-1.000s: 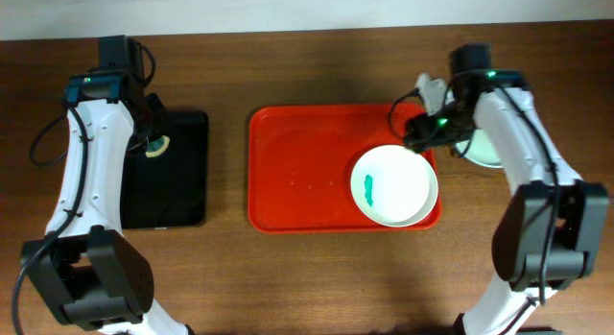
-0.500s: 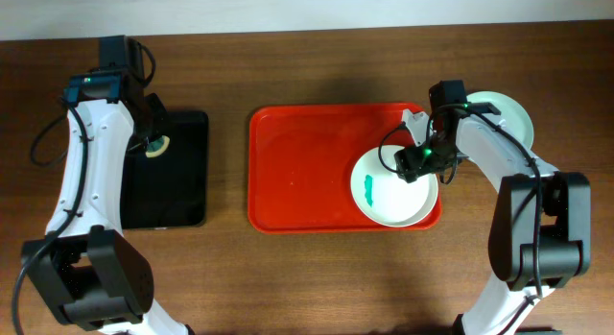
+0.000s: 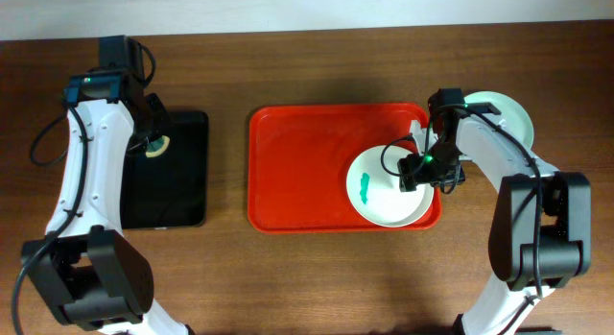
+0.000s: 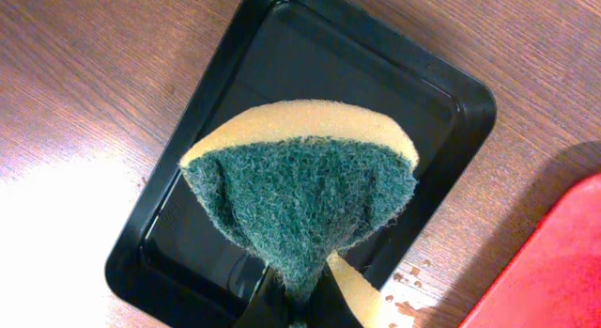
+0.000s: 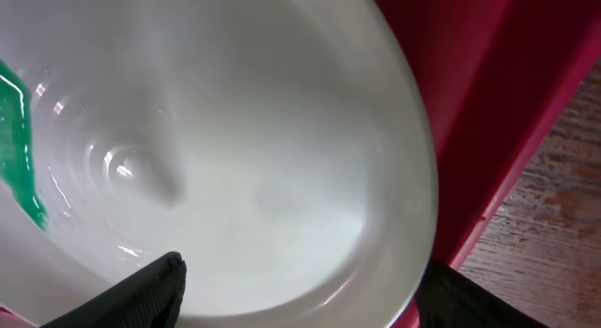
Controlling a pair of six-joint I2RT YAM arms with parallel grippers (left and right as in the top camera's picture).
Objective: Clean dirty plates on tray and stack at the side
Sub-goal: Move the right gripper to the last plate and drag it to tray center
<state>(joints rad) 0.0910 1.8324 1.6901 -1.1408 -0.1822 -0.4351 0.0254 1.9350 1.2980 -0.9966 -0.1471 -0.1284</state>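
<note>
Glossy round plate (image 3: 384,203), teal-smeared, lies at the right end of the smooth red tray (image 3: 297,172), nudged slightly left since before. Right claw (image 3: 418,174) spreads wide astride its rim. Left claw (image 4: 300,307) pinches a fuzzy green-and-yellow sponge (image 4: 300,196).

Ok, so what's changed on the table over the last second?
The right pincer came down from above the red tray's far right corner onto the dirty plate at its right edge, fingers straddling the rim, not yet closed. That plate slid slightly left on the red tray. The side plate is now uncovered. Unchanged: the left pincer holding the sponge over the black tray.
</note>
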